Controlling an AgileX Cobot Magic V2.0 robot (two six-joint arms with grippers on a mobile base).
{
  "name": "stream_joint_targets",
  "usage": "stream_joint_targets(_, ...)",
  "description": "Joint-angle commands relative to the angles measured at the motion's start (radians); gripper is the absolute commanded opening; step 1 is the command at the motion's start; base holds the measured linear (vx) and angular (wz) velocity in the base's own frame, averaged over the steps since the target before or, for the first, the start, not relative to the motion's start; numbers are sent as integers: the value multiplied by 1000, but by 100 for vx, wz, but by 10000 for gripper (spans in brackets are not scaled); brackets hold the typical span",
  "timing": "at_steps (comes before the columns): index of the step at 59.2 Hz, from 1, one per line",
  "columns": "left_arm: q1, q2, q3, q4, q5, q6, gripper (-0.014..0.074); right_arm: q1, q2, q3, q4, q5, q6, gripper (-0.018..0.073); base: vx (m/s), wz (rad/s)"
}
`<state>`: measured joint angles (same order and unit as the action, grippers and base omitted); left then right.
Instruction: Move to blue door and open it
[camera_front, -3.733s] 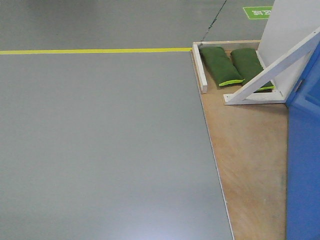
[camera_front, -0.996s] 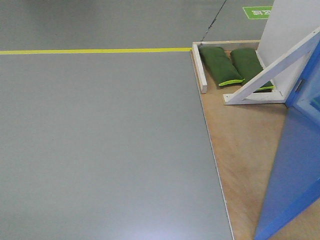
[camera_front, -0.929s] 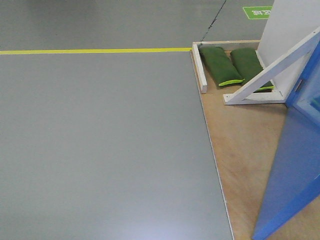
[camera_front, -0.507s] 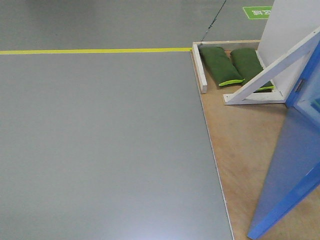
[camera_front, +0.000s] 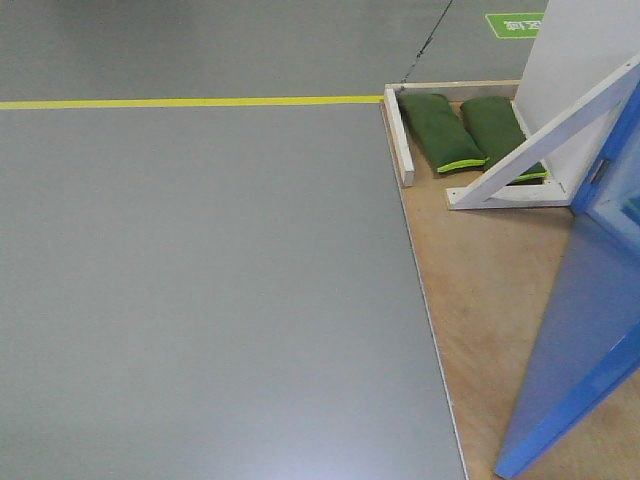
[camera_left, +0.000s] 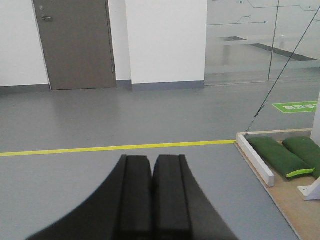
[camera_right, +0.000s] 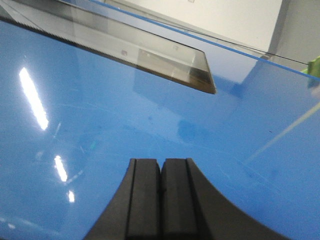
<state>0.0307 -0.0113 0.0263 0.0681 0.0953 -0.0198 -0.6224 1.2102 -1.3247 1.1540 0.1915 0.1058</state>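
The blue door (camera_front: 585, 340) stands at the right edge of the front view, swung out at an angle over the plywood base, with a grey latch plate (camera_front: 600, 171) on its frame edge. Its handle is out of view. In the right wrist view the glossy blue door (camera_right: 125, 120) fills the frame. My right gripper (camera_right: 160, 161) is shut and empty, its tips right against or very near the panel. My left gripper (camera_left: 152, 159) is shut and empty, pointing over the grey floor away from the door.
A plywood base (camera_front: 480, 300) with a white wooden rail (camera_front: 400, 135) carries two green sandbags (camera_front: 440, 130) and a white diagonal brace (camera_front: 540, 135). A yellow floor line (camera_front: 190, 101) crosses the grey floor. A grey room door (camera_left: 75, 42) stands far off.
The blue door has swung from flat along the right edge to an angle, its lower edge sweeping left over the plywood. Between half a second ago and now it has hardly moved.
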Motion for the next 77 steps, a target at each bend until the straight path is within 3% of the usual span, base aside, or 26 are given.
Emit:
stream_joint_targets(1, 0, -14, -26, -2, -84, -7, 73, 76, -25, -39, 25, 96, -17, -1, 0, 0)
stream_joint_targets(14, 0, -14, -26, -2, -84, -7, 73, 181, -20, -39, 24, 126, -17, -1, 0, 0)
stream_joint_targets(28, 0, -14, -26, -2, -84, -7, 73, 325, 40, -39, 19, 26, -17, -1, 0, 0)
stream_joint_targets(40, 0, -14, -26, -2, -84, -7, 73, 402, 124, -39, 24, -49, -17, -1, 0, 0)
stream_joint_targets(55, 0, -14, -26, -2, -84, -7, 73, 411, 205, -72, 21, -90, -17, -1, 0, 0)
stream_joint_targets(77, 0, -14, -26, -2, -84, -7, 73, 411, 366, -362, 23, -49, -17, -1, 0, 0)
